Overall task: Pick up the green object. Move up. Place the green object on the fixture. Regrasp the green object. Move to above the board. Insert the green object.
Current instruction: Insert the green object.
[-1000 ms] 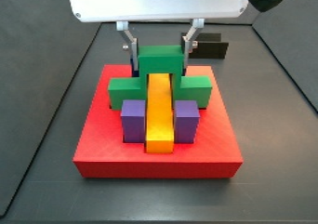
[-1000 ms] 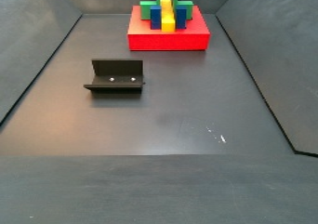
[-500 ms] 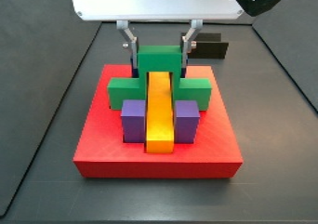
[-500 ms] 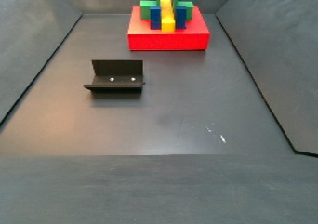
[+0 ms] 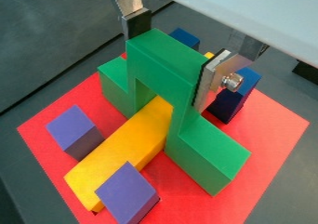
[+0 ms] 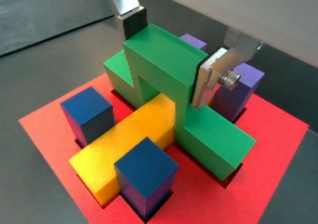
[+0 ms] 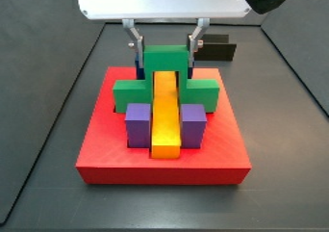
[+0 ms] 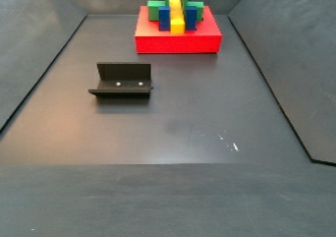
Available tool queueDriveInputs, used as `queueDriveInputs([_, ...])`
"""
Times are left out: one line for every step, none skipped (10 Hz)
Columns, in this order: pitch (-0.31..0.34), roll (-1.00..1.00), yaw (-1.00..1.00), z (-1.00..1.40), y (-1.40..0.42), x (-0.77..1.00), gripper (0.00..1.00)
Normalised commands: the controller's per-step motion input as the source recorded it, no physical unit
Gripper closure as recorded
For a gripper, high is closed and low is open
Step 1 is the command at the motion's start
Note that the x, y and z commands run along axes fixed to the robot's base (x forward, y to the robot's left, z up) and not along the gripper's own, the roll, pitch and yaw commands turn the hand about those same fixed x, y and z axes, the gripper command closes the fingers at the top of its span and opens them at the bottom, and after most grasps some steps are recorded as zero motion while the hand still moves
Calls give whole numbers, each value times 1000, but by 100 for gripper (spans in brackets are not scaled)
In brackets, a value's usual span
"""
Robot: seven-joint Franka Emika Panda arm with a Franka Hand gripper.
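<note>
Wrist views: the claw (image 5: 177, 53) sits over the red board (image 5: 276, 125), its silver fingers (image 5: 221, 76) pressed on either side of the top block of the green piece (image 5: 168, 88), so it's clamped on it. The green piece straddles the yellow bar (image 5: 125, 147); its arms reach down to the board, w/ purple blocks (image 5: 72, 128) near and blue ones beyond. In a wrist view (image 6: 168, 65) the same grip shows, a plate flat on the green block's side.

Side views: in a side view the claw (image 7: 164, 45) hangs at the far end of the board (image 7: 164, 159), green piece (image 7: 164, 77) low among the other blocks, arms level w/ the purple ones. In a side view the fixture (image 8: 122, 81) stands alone on the bench (image 8: 171, 133), well apart from the board (image 8: 180, 42), nothing on it.

Progress, as I judge it: pick-up, fixture rest and regrasp are behind (fixture is bare); piece isn't seated yet, still on top of its slot. Left: final push in, then let go. It's not fully home.
</note>
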Motion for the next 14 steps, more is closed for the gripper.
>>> queueDriveInputs([117,0,-29,114,0,23,100])
queueDriveInputs([154,29,-134,111,0,11,100])
queueDriveInputs([131,90,-157,40,-51,0,100])
queueDriveInputs([121,154,-60,0,-23,0,100])
queueDriveInputs([91,163,0,0,-3,0,100])
queueDriveInputs([9,24,0,0,0,0,100])
queueDriveInputs([0,10,0,0,-14,0,100])
queueDriveInputs([0,200,60,0,-86,0,100])
queueDriveInputs([-24,434,71,194,-226,-54,100])
queueDriveInputs([-13,500,86,274,-183,0,100])
queueDriveInputs([-24,500,97,286,-160,0,100])
queueDriveInputs([0,500,74,163,-229,-3,100])
queueDriveInputs([0,359,54,9,-146,0,100])
queueDriveInputs([0,13,0,0,0,0,100])
